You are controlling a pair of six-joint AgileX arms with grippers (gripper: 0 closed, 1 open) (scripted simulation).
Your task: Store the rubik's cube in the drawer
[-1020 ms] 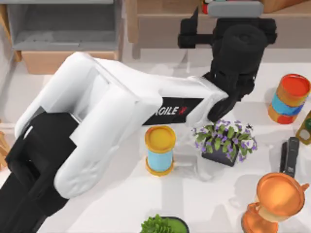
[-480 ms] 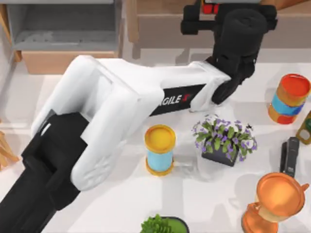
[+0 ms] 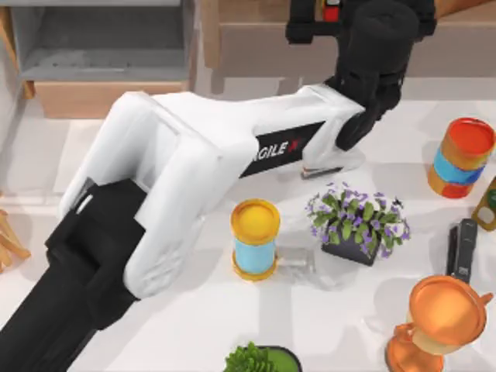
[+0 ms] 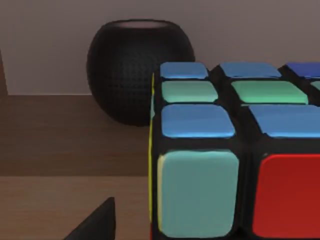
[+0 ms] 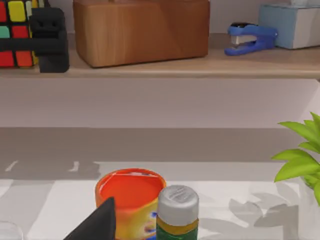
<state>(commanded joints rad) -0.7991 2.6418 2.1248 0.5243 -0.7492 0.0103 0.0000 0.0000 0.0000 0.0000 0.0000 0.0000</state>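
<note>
The rubik's cube [image 4: 235,150] stands on the long wooden shelf [image 5: 200,65] at the far edge of the table, beside a dark round speaker [image 4: 140,70]. The left gripper [image 3: 329,12] is reaching to the shelf and is right at the cube. In the right wrist view a black finger [image 5: 49,40] lies across the cube's front, so the jaws seem to stand around it. I cannot tell if they already press it.

The drawer [image 3: 101,54] is open at the top view's far left, probably so the cube can go straight in. The left wrist view gives the cube's stickers very close. The right wrist view also shows a wooden box [image 5: 140,30] and a blue stapler [image 5: 250,37].
</note>
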